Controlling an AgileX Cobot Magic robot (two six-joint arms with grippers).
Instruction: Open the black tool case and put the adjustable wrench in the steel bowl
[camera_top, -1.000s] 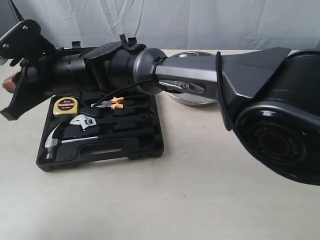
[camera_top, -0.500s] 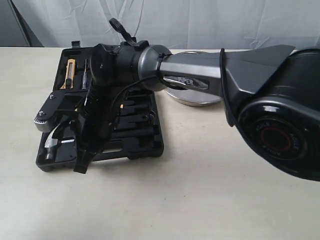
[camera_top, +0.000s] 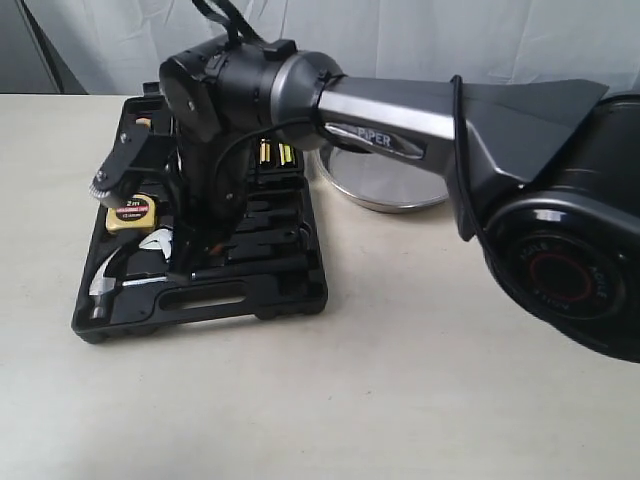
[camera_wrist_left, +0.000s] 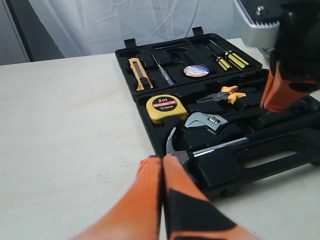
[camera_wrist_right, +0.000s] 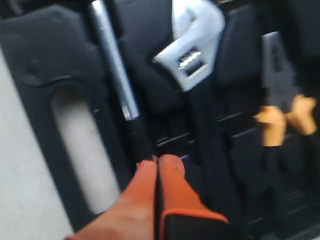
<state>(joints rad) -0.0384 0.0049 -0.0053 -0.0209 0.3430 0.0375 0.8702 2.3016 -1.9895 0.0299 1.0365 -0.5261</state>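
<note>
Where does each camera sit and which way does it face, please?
Exterior: off the arms, facing the open black tool case and steel bowl; right arm reaches over the case.
Left wrist: low beside the case, looking across it; shut left jaws show.
Right wrist: close above the case, facing the adjustable wrench; shut right jaws show.
Shared: both wrist views show the wrench.

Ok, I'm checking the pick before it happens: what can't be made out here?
Exterior view: the right arm hides most of the adjustable wrench and part of the steel bowl.
Right wrist view: blur; whether the right gripper, jaws shut, touches the black tool case is unclear.
</note>
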